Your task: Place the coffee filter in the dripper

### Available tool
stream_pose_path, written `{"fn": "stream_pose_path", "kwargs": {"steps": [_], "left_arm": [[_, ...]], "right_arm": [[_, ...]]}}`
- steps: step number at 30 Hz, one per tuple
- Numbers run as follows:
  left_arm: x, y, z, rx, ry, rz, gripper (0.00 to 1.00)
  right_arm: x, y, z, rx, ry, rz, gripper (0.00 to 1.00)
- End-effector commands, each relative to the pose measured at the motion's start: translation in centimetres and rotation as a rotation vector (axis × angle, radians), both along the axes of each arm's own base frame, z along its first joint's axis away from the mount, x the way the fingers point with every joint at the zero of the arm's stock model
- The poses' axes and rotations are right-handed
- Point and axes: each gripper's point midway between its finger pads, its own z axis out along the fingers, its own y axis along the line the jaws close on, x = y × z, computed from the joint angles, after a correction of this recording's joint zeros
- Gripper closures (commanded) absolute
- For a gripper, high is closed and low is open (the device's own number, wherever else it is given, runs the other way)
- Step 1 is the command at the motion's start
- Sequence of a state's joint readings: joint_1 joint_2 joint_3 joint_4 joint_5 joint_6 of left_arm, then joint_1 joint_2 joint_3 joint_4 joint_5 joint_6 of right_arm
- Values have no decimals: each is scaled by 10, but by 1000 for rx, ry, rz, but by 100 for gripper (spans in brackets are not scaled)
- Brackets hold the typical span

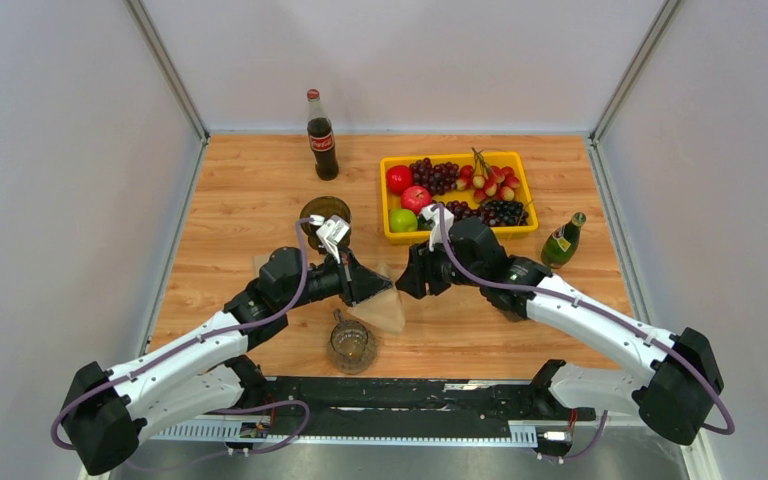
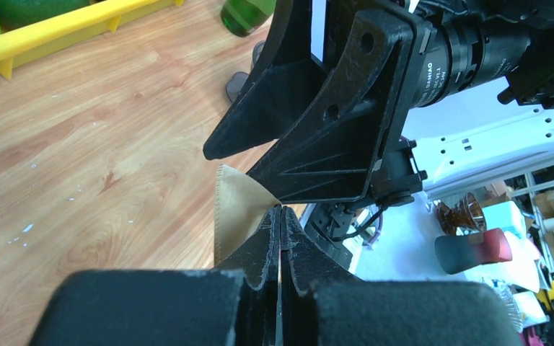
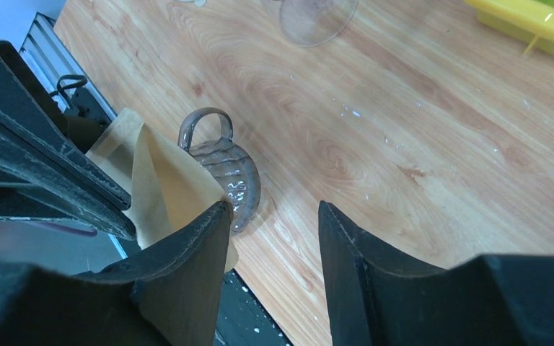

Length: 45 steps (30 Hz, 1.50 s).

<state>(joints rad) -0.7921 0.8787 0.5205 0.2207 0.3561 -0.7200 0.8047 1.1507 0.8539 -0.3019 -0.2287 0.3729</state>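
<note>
My left gripper (image 1: 372,287) is shut on the brown paper coffee filter (image 1: 387,313) and holds it above the table, just up and right of the clear glass dripper (image 1: 351,346). In the left wrist view the shut gripper (image 2: 281,210) pinches the filter (image 2: 233,210). My right gripper (image 1: 407,275) is open, facing the left one, close to the filter's right side. In the right wrist view the open gripper (image 3: 273,213) has its left finger against the filter (image 3: 160,180); the ribbed dripper (image 3: 225,175) with its handle stands on the table beyond.
A dark glass cup (image 1: 324,213) stands behind the left gripper. A cola bottle (image 1: 321,135) is at the back. A yellow tray (image 1: 521,164) of fruit sits at the back right, with a green bottle (image 1: 563,240) beside it. The table's near edge lies just below the dripper.
</note>
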Motion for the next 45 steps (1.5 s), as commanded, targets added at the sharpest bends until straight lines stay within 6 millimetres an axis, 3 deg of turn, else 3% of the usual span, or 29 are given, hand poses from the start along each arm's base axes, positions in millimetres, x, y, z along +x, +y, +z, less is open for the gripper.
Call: {"fn": "stream_pose_path", "kwargs": {"steps": [1,12,19,26,35,45], "left_arm": [[2,-5,31,-70,-47,-5,100],[0,-6,30,-77,-46,-13,100],[-9,-7,36,-108,-66,-63,100],[-11,-8,37,-120,-63,-72,100],[-11,-8,37,-118,-64,-77,100],[-7,-5,35,-92,-59,-46,100]], "right_arm": [[-9,4,0,14,-6,53,49],[-28,12,15,131,-21,140,42],[-9,8,10,113,-44,28,42],[-14,20,18,179,-54,95,45],[-19,26,32,244,-107,147,57],[-18,20,33,234,-121,119,91]]}}
